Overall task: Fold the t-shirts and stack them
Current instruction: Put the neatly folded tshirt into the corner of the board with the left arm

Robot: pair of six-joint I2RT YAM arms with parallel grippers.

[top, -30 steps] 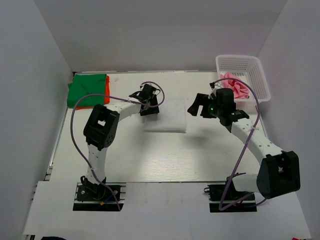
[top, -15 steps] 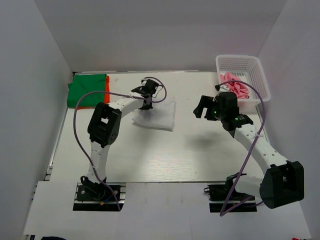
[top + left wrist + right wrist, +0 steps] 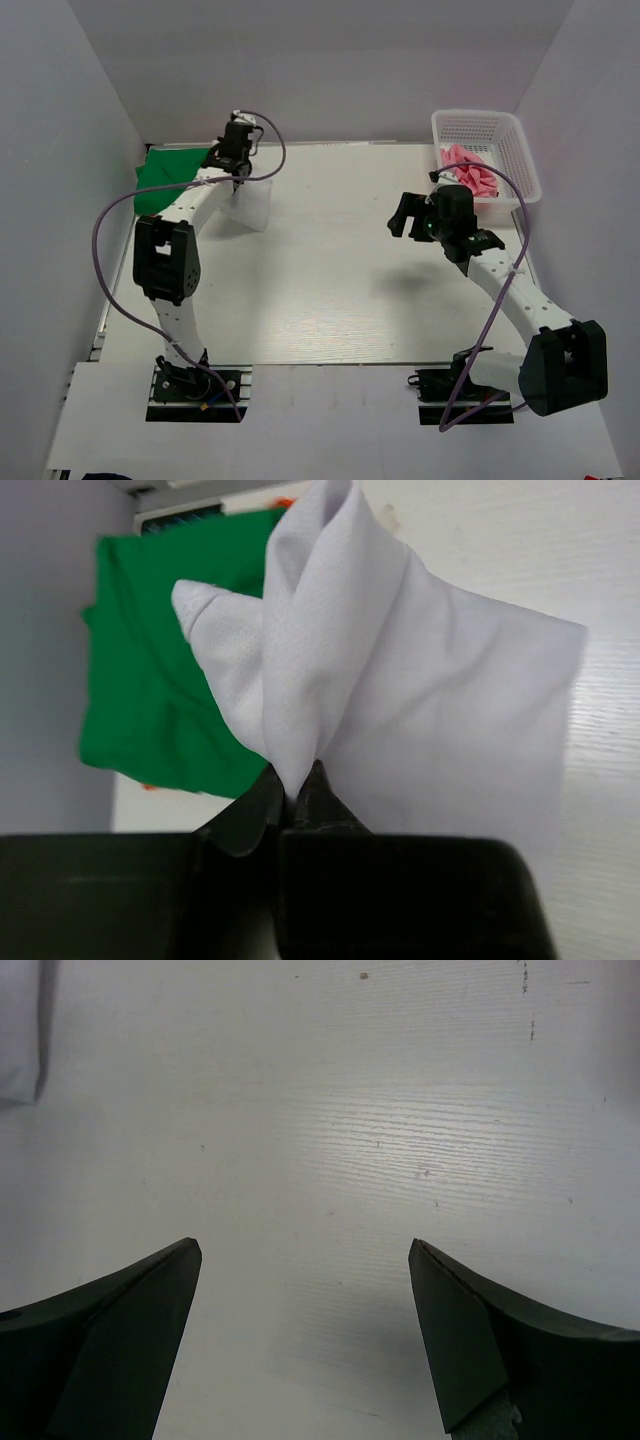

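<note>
**White shirt at the stack, pink one left**

The right claw (image 3: 305, 1250) hovers over bare tabletop (image 3: 330, 290), well right of the green t-shirt (image 3: 165, 178), its jaws wide apart and empty. The left claw (image 3: 295, 780) is clamped on a gathered edge of the white t-shirt (image 3: 400, 680), which hangs just beside the green one. Slivers of an orange t-shirt (image 3: 150, 786) show beneath the green. Far right, the pink t-shirt (image 3: 470, 172) lies crumpled in the basket (image 3: 480, 116). Two shirts look stacked, so placing the white and folding the pink probably remain.

Plain white walls (image 3: 330, 60) enclose a pale wood-grain table (image 3: 330, 300).
</note>
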